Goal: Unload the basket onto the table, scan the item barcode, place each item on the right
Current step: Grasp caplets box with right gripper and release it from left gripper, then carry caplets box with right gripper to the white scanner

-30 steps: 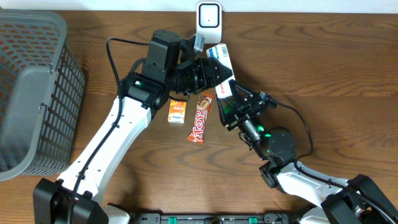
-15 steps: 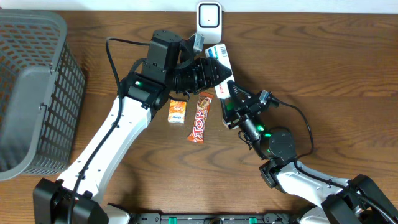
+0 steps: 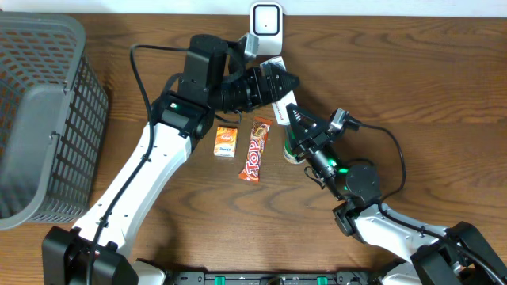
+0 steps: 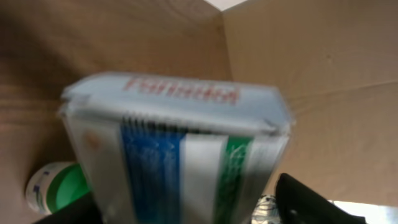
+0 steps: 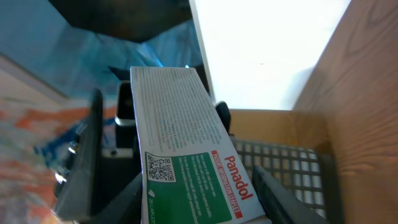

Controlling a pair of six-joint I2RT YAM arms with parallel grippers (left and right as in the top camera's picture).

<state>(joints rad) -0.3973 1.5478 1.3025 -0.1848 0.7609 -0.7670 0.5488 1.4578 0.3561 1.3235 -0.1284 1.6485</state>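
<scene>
The item is a white, green and blue Panadol box (image 3: 280,109), held off the table just below the white scanner (image 3: 265,20). My right gripper (image 3: 295,125) is shut on its lower end; in the right wrist view the box (image 5: 186,143) stands between both fingers with its QR code and green label facing the camera. My left gripper (image 3: 277,83) is still around the upper end. In the left wrist view the blurred box (image 4: 180,143) fills the frame, and the left gripper (image 4: 186,208) is open, with a gap beside the right finger (image 4: 308,199). Part of a barcode is visible.
An orange snack pack (image 3: 226,141) and a Top bar (image 3: 255,149) lie on the wooden table (image 3: 444,95) below the left arm. A green and white container (image 3: 293,150) sits under the right gripper. A grey mesh basket (image 3: 47,103) fills the left side.
My left gripper has opened off the box and shifted slightly up and left. My right gripper has closed on the box's lower end.
</scene>
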